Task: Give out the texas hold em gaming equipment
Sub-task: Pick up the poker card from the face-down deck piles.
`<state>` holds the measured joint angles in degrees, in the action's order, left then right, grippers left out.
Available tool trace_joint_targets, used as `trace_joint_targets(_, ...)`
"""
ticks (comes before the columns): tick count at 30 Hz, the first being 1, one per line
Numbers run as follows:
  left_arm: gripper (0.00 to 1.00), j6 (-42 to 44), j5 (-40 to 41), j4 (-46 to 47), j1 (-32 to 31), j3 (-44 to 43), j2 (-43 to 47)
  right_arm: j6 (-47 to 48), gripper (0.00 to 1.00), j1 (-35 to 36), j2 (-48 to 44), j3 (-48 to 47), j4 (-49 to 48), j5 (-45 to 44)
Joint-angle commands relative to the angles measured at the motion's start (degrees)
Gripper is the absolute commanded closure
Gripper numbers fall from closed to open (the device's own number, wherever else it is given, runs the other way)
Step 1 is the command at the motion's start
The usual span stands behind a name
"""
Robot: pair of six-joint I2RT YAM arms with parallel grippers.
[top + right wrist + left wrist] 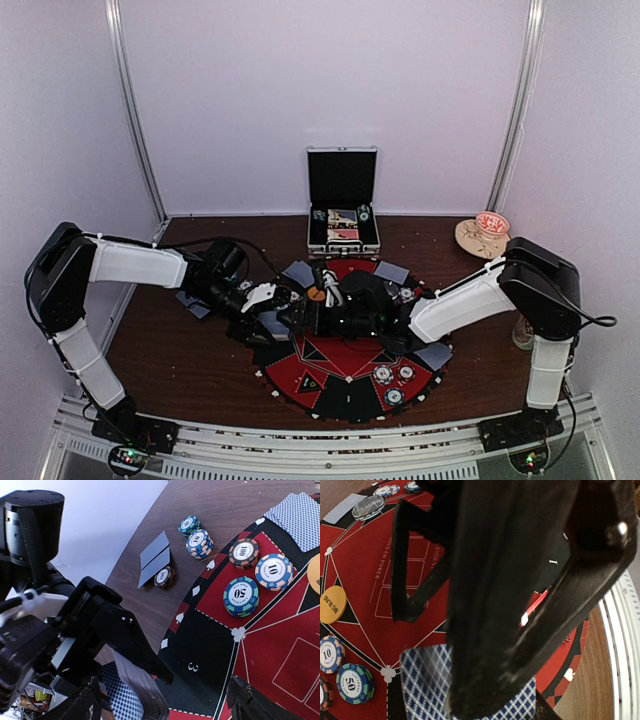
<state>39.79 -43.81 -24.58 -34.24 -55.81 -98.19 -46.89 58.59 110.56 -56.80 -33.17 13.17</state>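
At the left of the table [150, 345], off the mat [345, 398], two cards [155, 557] are lying face down. A lone chip [163, 576] is sitting just beside them and two chip stacks [199, 542] are standing near.

The left gripper [285, 305] is reaching in over the mat's left side and clenching a deck [142, 695] between its fingers; the right wrist view is showing the stack edge-on under one black finger. A checked card [427, 680] is showing on the face of the deck.

Inside the mat's rim, three chips [241, 596] marked 50, 100 and 10 are sitting close together. An orange disc [332, 604] reading BIG BLIND is lying near them.

The right gripper [328, 292] is meeting the left one over the middle of the mat. Its fingers are standing spread apart, gripping nothing.

Further right, three more chips [393, 380] are resting by the mat's near rim, and a face-down card [435, 355] is lying at its right edge.

At the back, an open case [343, 205] is standing against the wall, and a dish [482, 235] is sitting in the far right corner.
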Motion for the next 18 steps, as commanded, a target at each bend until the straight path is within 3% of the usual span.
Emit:
trace_joint_targets(1, 0.55, 0.5, -1.4, 0.3, -0.3, -1.2, 0.1, -0.9, 0.14, 0.2, 3.4, -4.0, -0.9, 1.7)
trace_joint_targets(18, 0.54, 0.5, -1.5, 0.3, -0.3, -1.3, 0.0, 0.9, 0.33, -0.1, 7.3, -8.8, 4.3, 4.0)
